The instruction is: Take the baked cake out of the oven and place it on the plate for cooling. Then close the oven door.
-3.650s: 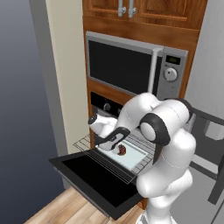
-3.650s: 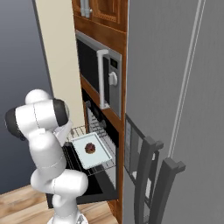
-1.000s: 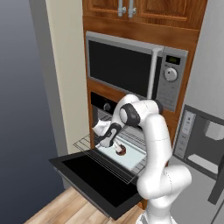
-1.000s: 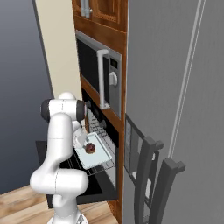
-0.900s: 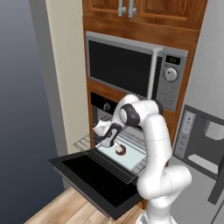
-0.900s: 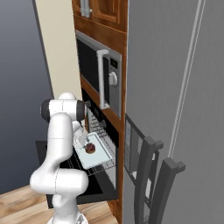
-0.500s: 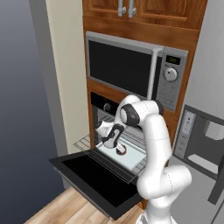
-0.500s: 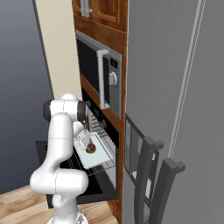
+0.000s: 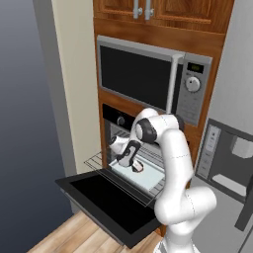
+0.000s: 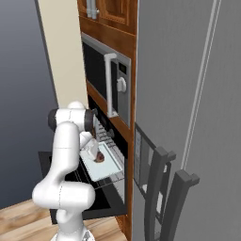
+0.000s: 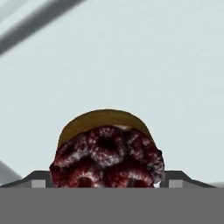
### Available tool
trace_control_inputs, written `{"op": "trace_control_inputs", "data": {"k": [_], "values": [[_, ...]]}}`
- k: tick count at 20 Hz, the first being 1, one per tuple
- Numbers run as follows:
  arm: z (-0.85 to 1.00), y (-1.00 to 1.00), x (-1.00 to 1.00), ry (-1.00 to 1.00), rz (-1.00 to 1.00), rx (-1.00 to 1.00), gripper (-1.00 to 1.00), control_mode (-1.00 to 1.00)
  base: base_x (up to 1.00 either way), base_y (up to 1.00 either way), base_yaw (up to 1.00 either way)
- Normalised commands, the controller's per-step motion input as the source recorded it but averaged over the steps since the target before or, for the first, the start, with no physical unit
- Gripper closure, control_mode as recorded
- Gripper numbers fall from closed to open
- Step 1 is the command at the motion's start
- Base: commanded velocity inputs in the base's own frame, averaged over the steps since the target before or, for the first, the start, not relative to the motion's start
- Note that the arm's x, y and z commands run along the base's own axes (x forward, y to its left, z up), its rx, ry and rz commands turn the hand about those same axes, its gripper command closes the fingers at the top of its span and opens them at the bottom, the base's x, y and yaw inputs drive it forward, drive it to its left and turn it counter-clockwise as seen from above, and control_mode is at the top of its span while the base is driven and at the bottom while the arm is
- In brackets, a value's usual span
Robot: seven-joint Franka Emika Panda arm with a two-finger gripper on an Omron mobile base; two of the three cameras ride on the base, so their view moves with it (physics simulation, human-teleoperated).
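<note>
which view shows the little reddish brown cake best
The hand view: the small reddish-brown, berry-topped cake sits close up on the pale tray. Both base views show a tiny dark lump beside the gripper.

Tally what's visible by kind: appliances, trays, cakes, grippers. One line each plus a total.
Appliances: 3 — oven, microwave, fridge
Trays: 1 — pale tray on the pulled-out rack
Cakes: 1 — baked cake on the tray, between the fingertips
Grippers: 1 — gripper down at the cake
Total: 6
</note>
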Motion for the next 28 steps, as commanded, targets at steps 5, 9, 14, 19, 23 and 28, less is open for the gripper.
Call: {"op": "trace_control_inputs", "data": {"k": [5, 9, 14, 19, 23, 28], "values": [[-0.10, 0.00, -0.44, 0.00, 0.04, 0.01, 1.00, -1.00, 0.00, 0.00, 0.00], [0.67, 0.08, -0.79, -0.10, 0.02, 0.08, 1.00, -1.00, 0.00, 0.00, 0.00], [1.00, 0.24, -0.47, -0.15, 0.03, 0.11, 1.00, -1.00, 0.00, 0.00, 0.00], [1.00, 0.45, -0.22, -0.01, 0.00, 0.10, 1.00, -1.00, 0.00, 0.00, 0.00], [1.00, 0.51, -0.16, 0.01, 0.00, 0.09, 1.00, -1.00, 0.00, 0.00, 0.00], [1.00, 0.22, -0.27, 0.08, 0.00, 0.05, 1.00, -1.00, 0.00, 0.00, 0.00]]}}
